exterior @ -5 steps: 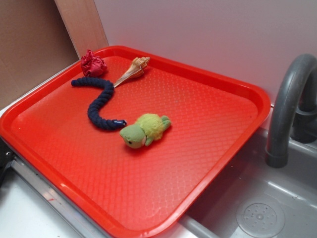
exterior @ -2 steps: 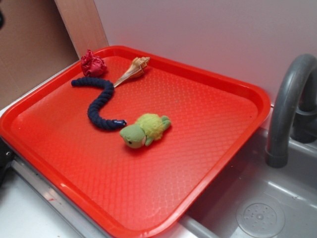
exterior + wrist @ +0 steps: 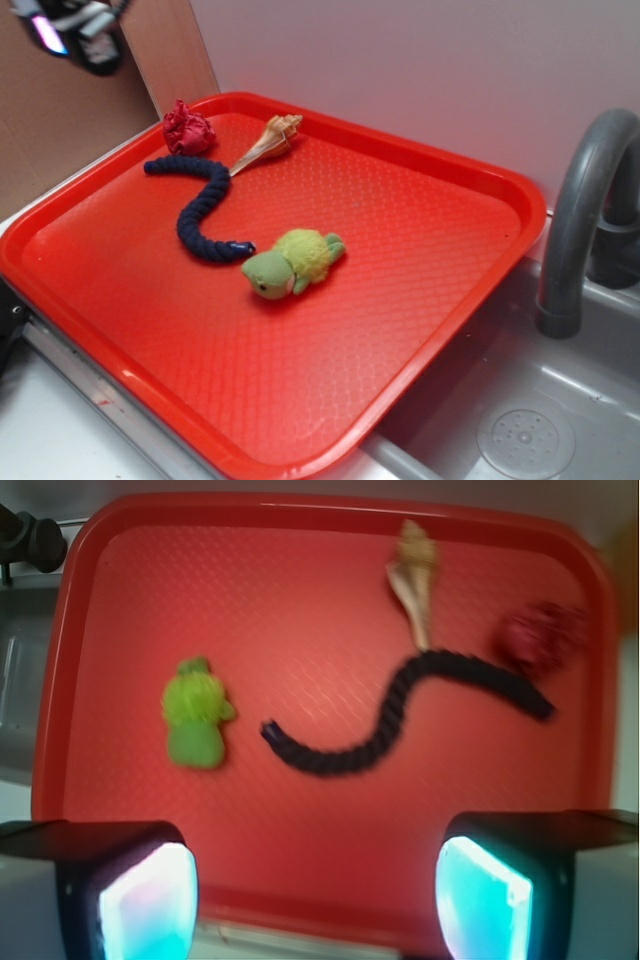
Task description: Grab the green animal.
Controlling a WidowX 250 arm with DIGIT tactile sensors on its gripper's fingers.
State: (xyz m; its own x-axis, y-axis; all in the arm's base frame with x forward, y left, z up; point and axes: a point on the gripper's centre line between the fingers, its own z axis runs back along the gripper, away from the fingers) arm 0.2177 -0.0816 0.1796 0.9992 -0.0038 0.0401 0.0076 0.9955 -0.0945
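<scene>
The green animal [image 3: 293, 263], a small plush turtle with a fuzzy yellow-green shell, lies near the middle of the red tray [image 3: 470, 175]. In the wrist view the turtle [image 3: 196, 713] sits left of centre on the tray [image 3: 300, 630]. My gripper [image 3: 75, 30] hovers blurred at the top left corner of the exterior view, high above and well away from the turtle. From the wrist, the gripper [image 3: 315, 895] is open, its two glowing pads wide apart with nothing between them.
A dark navy braided rope [image 3: 200, 205] curls left of the turtle. A red cloth ball [image 3: 187, 127] and a tan shell [image 3: 268, 140] lie at the tray's far corner. A grey faucet [image 3: 580, 220] and sink [image 3: 525, 420] stand to the right.
My gripper has come into the exterior view at the top left corner; one second ago it was out of sight. The turtle and the other toys have not moved.
</scene>
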